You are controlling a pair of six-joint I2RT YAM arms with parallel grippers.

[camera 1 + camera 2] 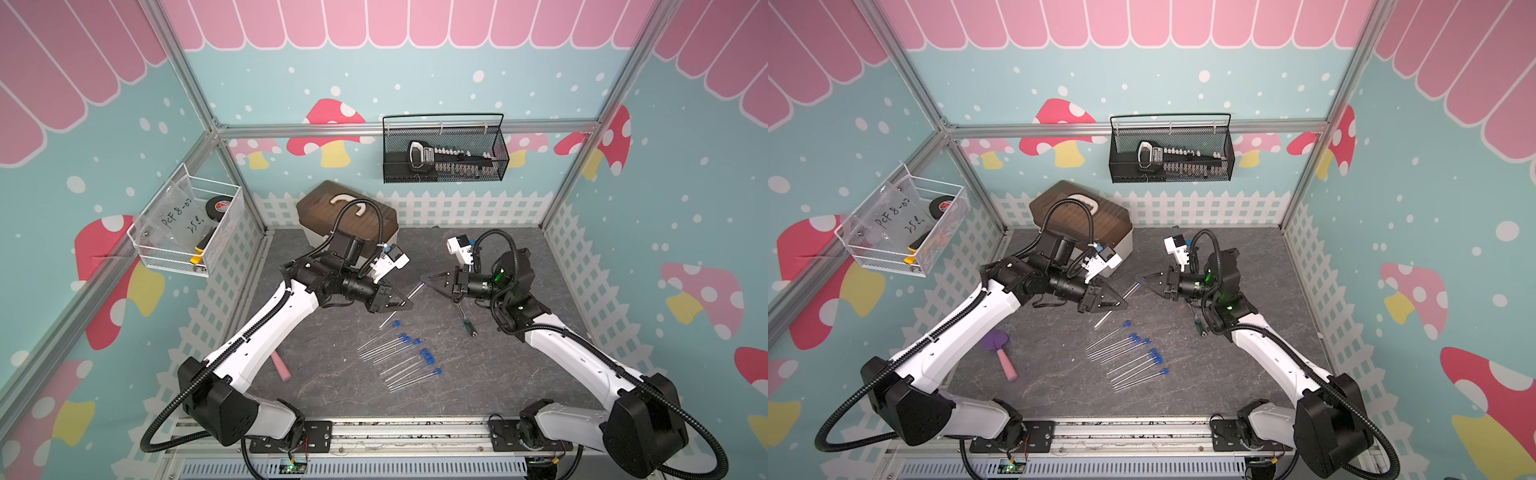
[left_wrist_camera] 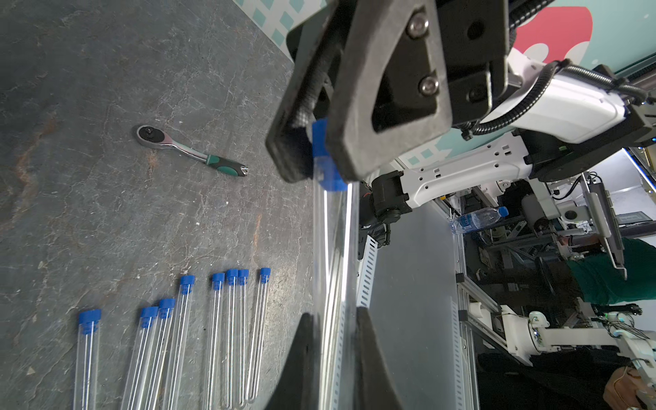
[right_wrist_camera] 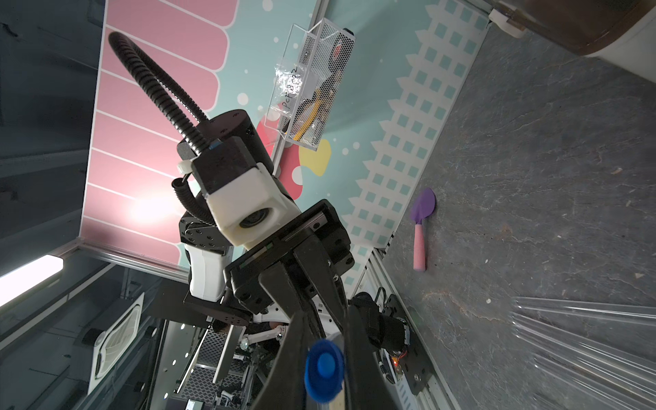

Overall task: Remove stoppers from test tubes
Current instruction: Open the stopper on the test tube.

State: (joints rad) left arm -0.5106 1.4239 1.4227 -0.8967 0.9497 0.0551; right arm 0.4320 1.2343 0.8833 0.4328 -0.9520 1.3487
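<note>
One clear test tube hangs slanted above the table, with my left gripper shut on its shaft. In both top views that tube runs up from the left gripper towards the right gripper. The right gripper is shut on the blue stopper, which sits in the tube's end. Several more stoppered test tubes lie side by side on the grey table below the grippers.
A ratchet wrench lies under the right arm. A purple trowel with a pink handle lies beside the left arm. A brown-lidded box stands at the back. Mesh baskets hang on the walls.
</note>
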